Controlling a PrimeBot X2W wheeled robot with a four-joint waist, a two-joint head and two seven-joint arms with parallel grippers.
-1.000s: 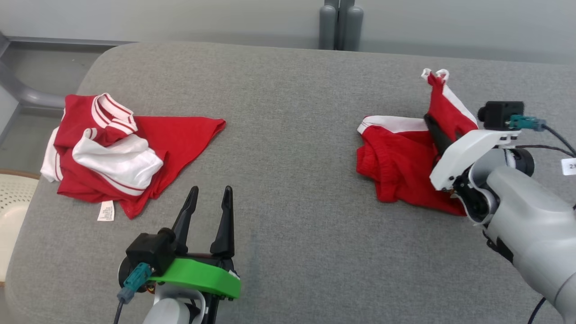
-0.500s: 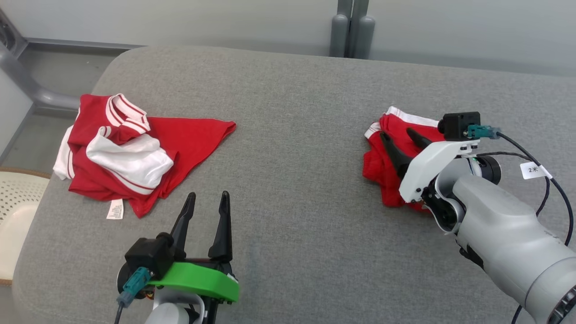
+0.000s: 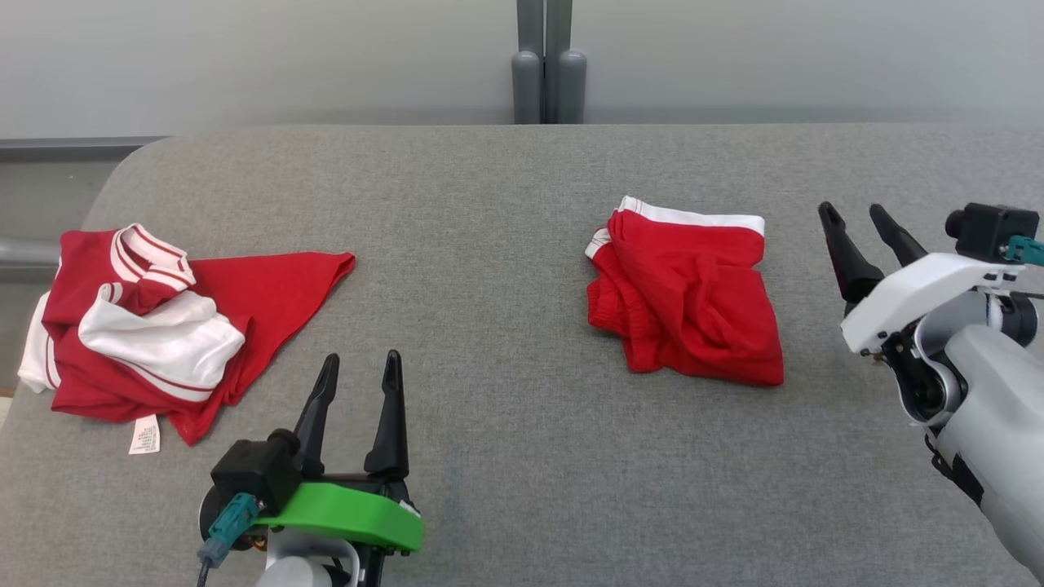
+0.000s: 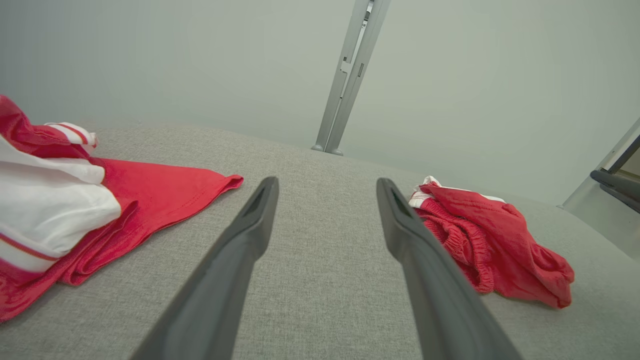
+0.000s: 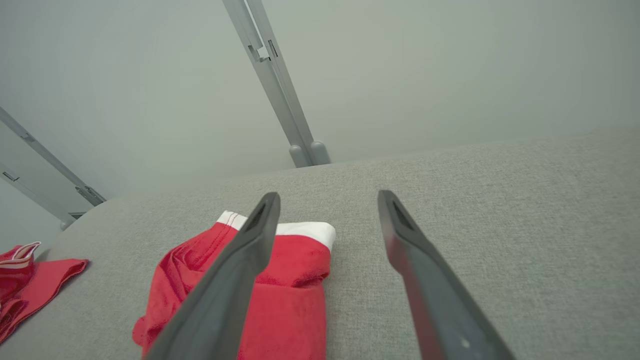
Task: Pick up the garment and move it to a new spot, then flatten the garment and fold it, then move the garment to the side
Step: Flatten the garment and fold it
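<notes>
The garment, a pair of red shorts (image 3: 685, 310) with a white waistband, lies crumpled on the grey table (image 3: 506, 204), right of centre. My right gripper (image 3: 852, 210) hovers open to the right of the shorts, apart from them, with nothing between its fingers. In the right wrist view the shorts (image 5: 295, 280) lie low and left of the right gripper (image 5: 327, 195), partly behind its left finger. My left gripper (image 3: 360, 359) stands open and empty near the front edge. In the left wrist view the left gripper (image 4: 325, 182) points across the table, with the shorts (image 4: 490, 240) off to its right.
A rumpled red and white shirt (image 3: 163, 326) with a white label lies at the table's left end, also seen as the shirt (image 4: 100, 210) and the shirt (image 5: 30, 285). A grey post (image 3: 542, 73) stands behind the table's far edge. Bare grey fabric separates the two garments.
My right gripper opened, let go of the shorts and drew back to the right. The lifted shorts dropped into a low heap. The head camera has also shifted.
</notes>
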